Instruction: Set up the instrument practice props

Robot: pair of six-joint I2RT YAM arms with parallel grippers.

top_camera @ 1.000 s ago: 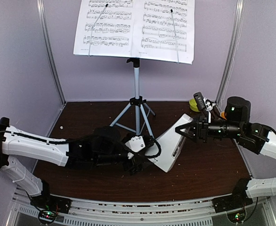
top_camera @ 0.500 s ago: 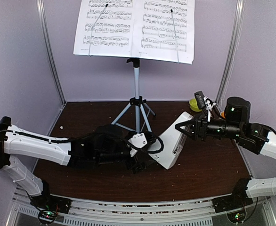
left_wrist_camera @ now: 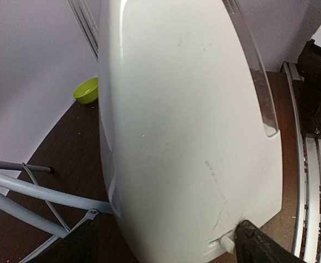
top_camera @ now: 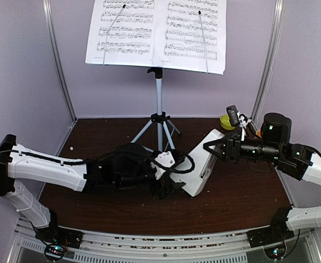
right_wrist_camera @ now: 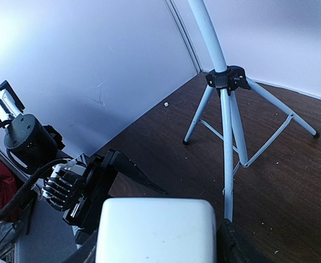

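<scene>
Top external view: the white metronome (top_camera: 201, 164) is held tilted above the brown table (top_camera: 237, 203), just right of the music stand (top_camera: 159, 93) legs, between the two arms. The right gripper (top_camera: 211, 149) pinches its narrow upper end, which is raised. The left gripper (top_camera: 174, 185) sits at the wide base, jaws spread, with one finger clear of it. Two sheet-music pages (top_camera: 155, 30) rest on the stand, and a green bowl (top_camera: 225, 121) sits at the far right
</scene>
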